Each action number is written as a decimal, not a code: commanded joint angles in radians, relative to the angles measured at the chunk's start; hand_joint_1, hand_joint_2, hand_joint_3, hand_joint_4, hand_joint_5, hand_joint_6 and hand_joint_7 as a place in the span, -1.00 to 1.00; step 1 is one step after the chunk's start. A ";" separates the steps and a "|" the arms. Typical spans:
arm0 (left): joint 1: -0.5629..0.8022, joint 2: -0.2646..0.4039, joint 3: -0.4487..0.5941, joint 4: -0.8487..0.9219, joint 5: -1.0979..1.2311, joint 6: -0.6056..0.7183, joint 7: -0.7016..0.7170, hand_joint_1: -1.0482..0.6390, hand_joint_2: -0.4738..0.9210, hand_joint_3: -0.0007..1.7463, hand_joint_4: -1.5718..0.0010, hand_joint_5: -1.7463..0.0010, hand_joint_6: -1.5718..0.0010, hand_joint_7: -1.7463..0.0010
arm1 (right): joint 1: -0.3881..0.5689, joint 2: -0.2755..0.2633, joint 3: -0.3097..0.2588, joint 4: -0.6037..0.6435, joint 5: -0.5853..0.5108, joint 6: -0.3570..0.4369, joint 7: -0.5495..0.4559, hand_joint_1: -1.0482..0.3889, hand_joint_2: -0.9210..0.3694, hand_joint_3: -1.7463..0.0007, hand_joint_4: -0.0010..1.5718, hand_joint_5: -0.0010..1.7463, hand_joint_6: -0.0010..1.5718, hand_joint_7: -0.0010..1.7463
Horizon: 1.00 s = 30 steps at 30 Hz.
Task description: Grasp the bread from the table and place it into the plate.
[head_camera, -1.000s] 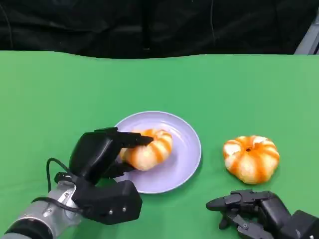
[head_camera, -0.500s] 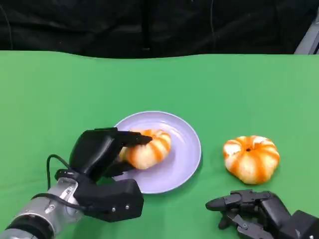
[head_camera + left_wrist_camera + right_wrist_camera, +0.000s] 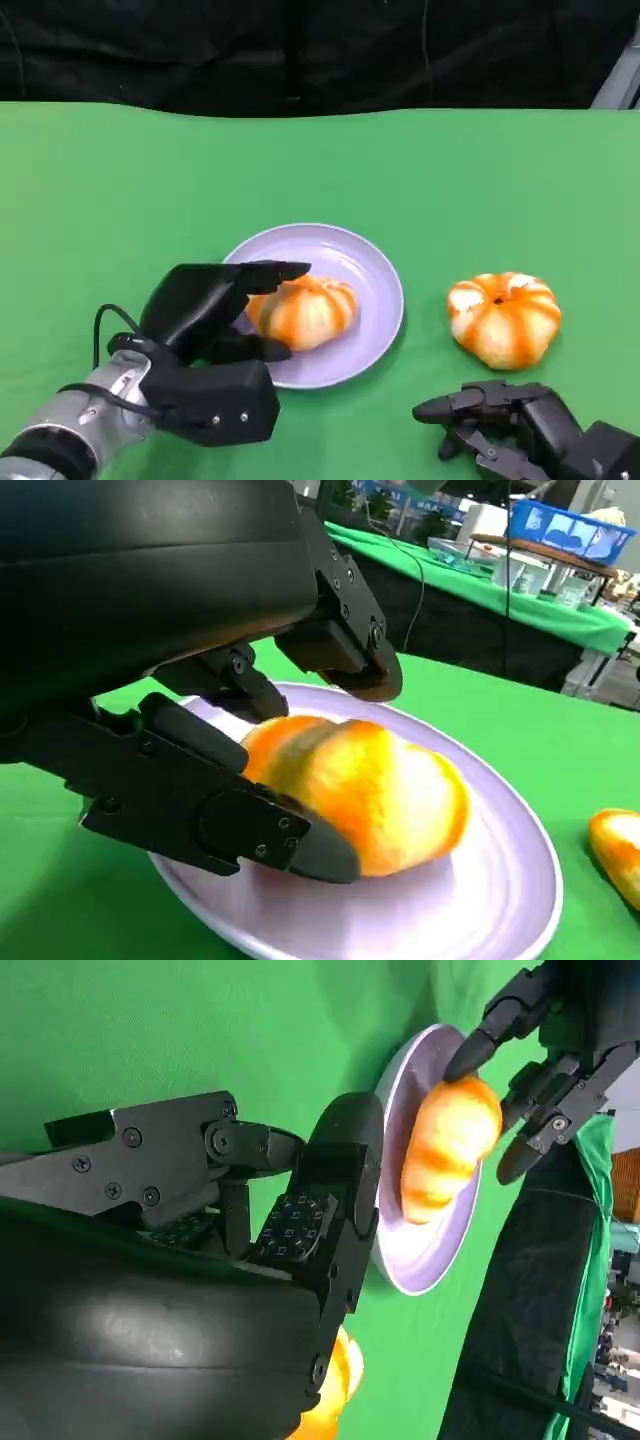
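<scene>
While the orange-striped round bread (image 3: pixel 303 311) sits on the lilac plate (image 3: pixel 368 262), I see left hand (image 3: pixel 205 312) fingers spread around it, not clamped.

Open green table (image 3: pixel 120 180) around plate (image 3: pixel 375 270), second bread (image 3: pixel 503 318) right

The left hand (image 3: pixel 215 320) is covering the near-left rim of the purple plate (image 3: pixel 370 262) and the left edge of the bread (image 3: pixel 305 312) lying on it, so whether the fingers are touching the loaf is unclear. The right hand (image 3: pixel 500 420) is running off the picture's lower right corner. In the right wrist view, its black shell is hiding most of the second bread (image 3: pixel 335 1385).
</scene>
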State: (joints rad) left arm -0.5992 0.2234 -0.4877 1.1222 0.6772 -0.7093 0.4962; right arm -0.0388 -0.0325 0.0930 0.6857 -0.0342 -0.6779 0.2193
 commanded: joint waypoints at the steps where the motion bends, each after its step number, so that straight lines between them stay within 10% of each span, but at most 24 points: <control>1: 0.005 0.024 0.009 -0.010 -0.016 -0.016 -0.034 -0.72 1.00 -0.71 0.23 0.99 0.32 1.00 | 0.006 -0.005 -0.003 0.005 0.000 0.009 0.000 0.37 -1.00 0.58 0.02 0.37 0.53 -0.85; 15: 0.028 0.043 0.068 -0.060 -0.096 -0.080 -0.137 -1.00 1.00 -0.18 0.51 1.00 0.64 1.00 | 0.010 -0.005 -0.002 0.005 0.000 0.004 0.000 0.38 -1.00 0.57 0.01 0.40 0.53 -0.84; 30: 0.092 -0.001 0.212 -0.052 -0.291 -0.254 -0.211 -0.99 1.00 -0.18 0.53 0.99 0.73 0.99 | 0.008 -0.006 -0.006 0.010 0.005 0.010 0.006 0.39 -1.00 0.56 0.00 0.40 0.52 -0.84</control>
State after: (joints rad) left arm -0.5209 0.2211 -0.3065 1.0639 0.4319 -0.9308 0.3193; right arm -0.0380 -0.0313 0.0922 0.6869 -0.0340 -0.6802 0.2222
